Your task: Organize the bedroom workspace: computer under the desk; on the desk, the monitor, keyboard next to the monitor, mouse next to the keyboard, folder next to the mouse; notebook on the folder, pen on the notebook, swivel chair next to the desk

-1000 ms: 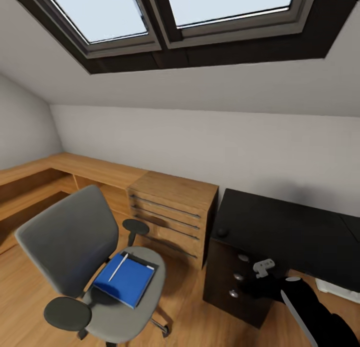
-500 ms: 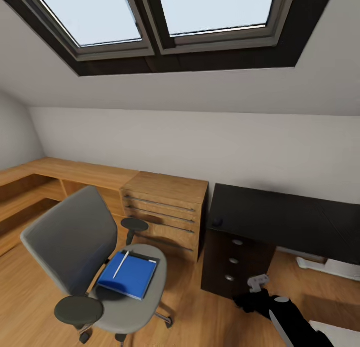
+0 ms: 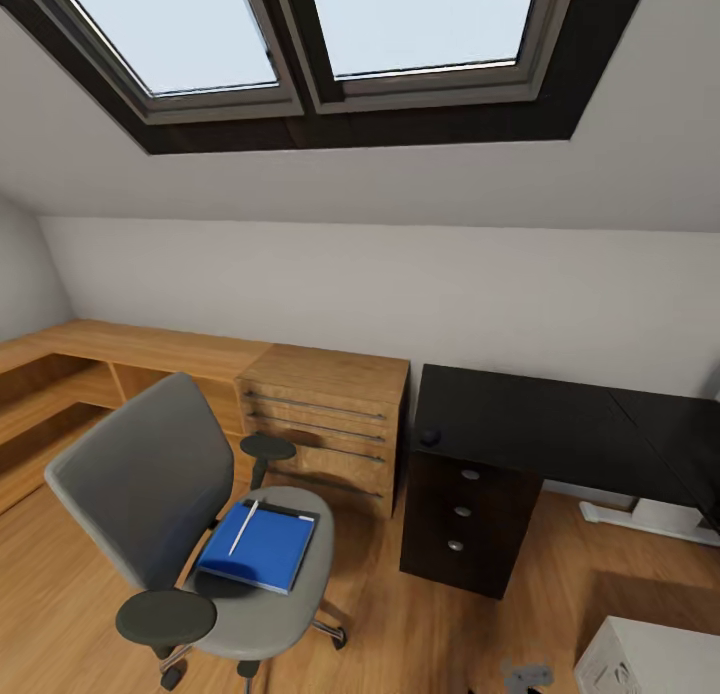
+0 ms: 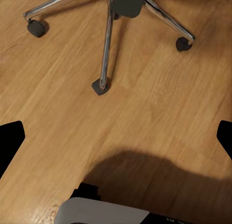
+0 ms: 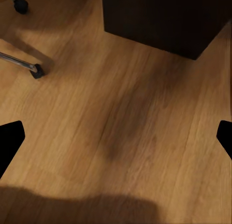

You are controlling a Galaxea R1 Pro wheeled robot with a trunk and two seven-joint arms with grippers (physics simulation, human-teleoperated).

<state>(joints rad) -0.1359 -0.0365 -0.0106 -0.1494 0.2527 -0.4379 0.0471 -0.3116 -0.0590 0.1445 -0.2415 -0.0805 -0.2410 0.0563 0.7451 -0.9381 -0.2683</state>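
1. The blue folder [image 3: 255,550] lies flat on the seat of the swivel chair [image 3: 150,484]. A thin pale pen [image 3: 243,527] rests on it, and a dark edge at the folder's far side may be the notebook, though I cannot tell for sure.

2. The worktop [image 3: 560,429] stands well apart from the chair, on the far side of the wooden drawer chest [image 3: 325,414] from it. A small black mouse [image 3: 430,437] sits near the worktop's corner closest to the chest, above the black drawer unit [image 3: 462,519].

3. The folder's long axis runs from the chair's front edge toward its backrest, skewed a little toward the chest; the pen lies roughly across that line.

4. The left end effector [image 4: 116,137] points at the floor [image 4: 145,117], with the chair's chrome base [image 4: 106,45] and castors just ahead of it. Its fingertips [image 4: 9,139] sit at opposite edges of the wrist view, spread wide and holding nothing.

5. The right end effector [image 5: 116,137] also faces the floor, between a chair castor [image 5: 37,71] and the foot of the drawer unit. It too is spread wide and empty.

6. Judged from this, the left arm is the nearer one to the folder, which lies above and beyond its end effector, on the seat over that base.
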